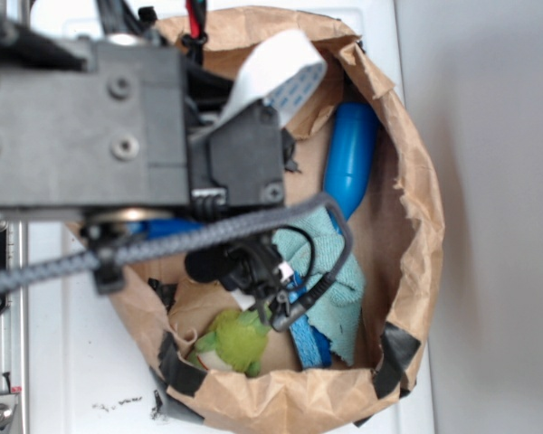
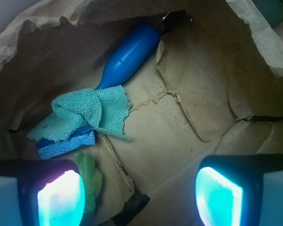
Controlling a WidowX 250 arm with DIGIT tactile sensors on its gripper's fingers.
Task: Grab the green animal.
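Note:
The green animal [image 1: 234,340] is a lime-green plush lying on the floor of a brown paper bag [image 1: 416,181], near its front wall. In the wrist view only a leafy green part of the green animal [image 2: 90,176] shows, just right of my left finger [image 2: 61,197]. My gripper [image 2: 140,195] is open inside the bag, with bare paper floor between its glowing pads. In the exterior view the arm hides the jaws, which hang above and a little left of the toy.
A teal terry cloth [image 2: 92,110] lies over a blue sponge [image 2: 68,143] beyond the toy. A blue bottle-shaped object [image 2: 129,54] lies farther back. The bag's crumpled walls [image 2: 33,52] stand all around, with black tape [image 2: 132,207] at a floor seam.

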